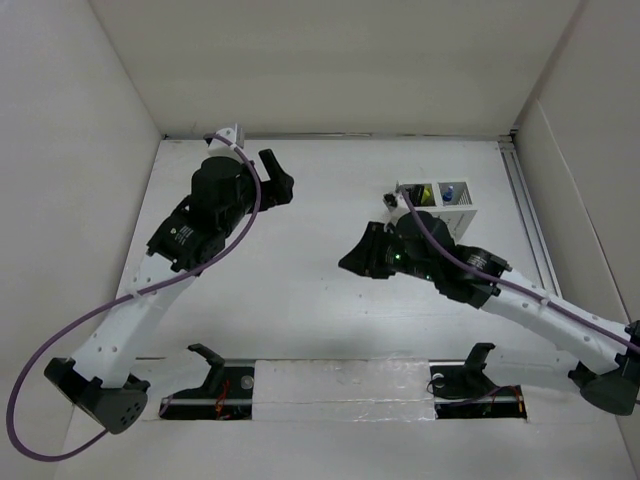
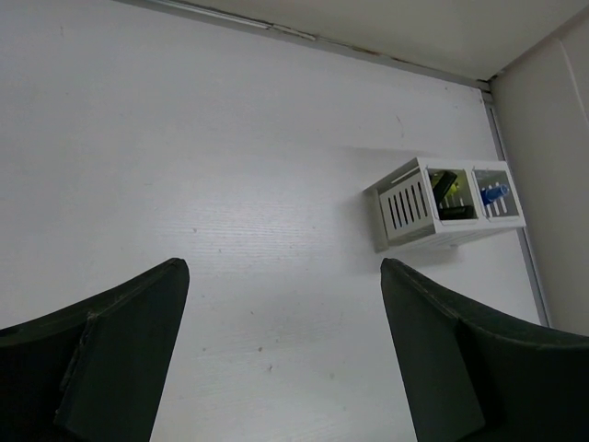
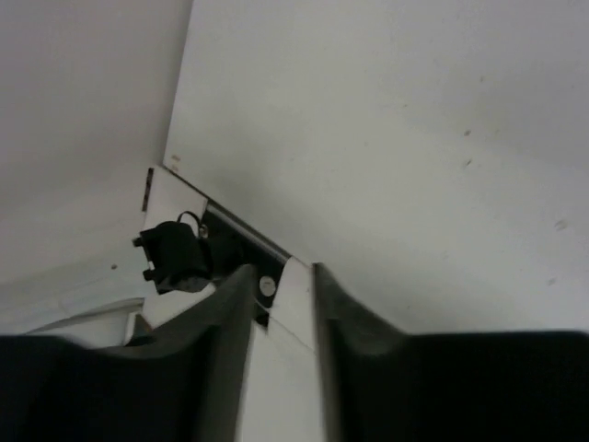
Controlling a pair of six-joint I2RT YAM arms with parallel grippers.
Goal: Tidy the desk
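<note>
Hovering over the broad, matte white table (image 1: 330, 190), which spans the whole area beneath both arms, the left claw (image 2: 281, 267) is released, its fingers wide apart and empty. The right claw (image 3: 282, 269) shows a narrow gap and holds nothing; it is not fully clenched. A small white slotted organizer box (image 2: 405, 210) stands at the table's far right.
</note>
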